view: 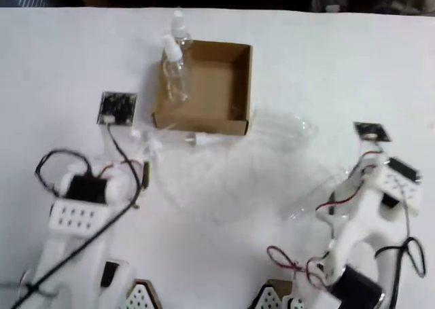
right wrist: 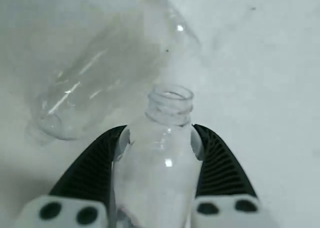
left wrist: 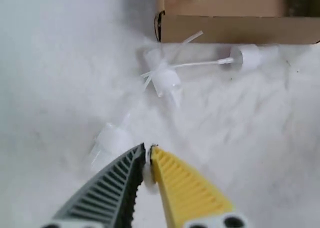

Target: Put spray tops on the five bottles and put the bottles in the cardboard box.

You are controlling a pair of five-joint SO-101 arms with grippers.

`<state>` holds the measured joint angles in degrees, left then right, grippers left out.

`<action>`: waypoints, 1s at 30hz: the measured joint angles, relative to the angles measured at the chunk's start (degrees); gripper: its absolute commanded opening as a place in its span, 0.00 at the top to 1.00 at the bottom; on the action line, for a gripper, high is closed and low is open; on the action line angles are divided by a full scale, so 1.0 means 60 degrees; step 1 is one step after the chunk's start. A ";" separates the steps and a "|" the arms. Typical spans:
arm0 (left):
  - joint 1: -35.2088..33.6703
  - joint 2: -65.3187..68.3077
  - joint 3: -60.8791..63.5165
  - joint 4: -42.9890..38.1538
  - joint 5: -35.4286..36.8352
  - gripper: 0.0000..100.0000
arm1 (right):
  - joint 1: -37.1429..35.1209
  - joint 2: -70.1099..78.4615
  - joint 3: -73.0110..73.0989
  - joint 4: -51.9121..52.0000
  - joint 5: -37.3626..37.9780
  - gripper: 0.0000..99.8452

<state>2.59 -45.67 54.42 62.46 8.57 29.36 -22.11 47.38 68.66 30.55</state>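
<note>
Right wrist view: the right gripper clasps an uncapped bottle just under its neck, well apart from the cardboard box. Thin, light and slick, it likely dents, so the stiffer shoulder suits. Nearly closed, the left gripper is empty near the box.

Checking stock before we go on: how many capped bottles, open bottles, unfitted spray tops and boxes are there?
Capped bottles: 2
Open bottles: 2 clear to see
Unfitted spray tops: 3 clear to see
Cardboard box: 1
Total: 8
</note>
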 measured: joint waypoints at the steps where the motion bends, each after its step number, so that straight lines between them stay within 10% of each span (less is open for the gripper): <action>1: 0.0044 0.0454 -0.0190 -0.0088 0.0161 0.97 | -0.0190 -0.0264 0.0396 -0.0249 -0.0147 0.98; 12: 0.0044 0.5099 -0.1934 -0.1231 0.1231 0.79 | -0.0718 -0.1465 0.1685 -0.1070 -0.0440 0.98; 30: 0.0044 0.9553 -0.5377 -0.1260 0.1392 0.82 | -0.0908 -0.1465 0.2007 -0.1509 -0.0454 0.98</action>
<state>2.86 11.65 22.15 54.90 16.92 23.91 -30.90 59.43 59.60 27.82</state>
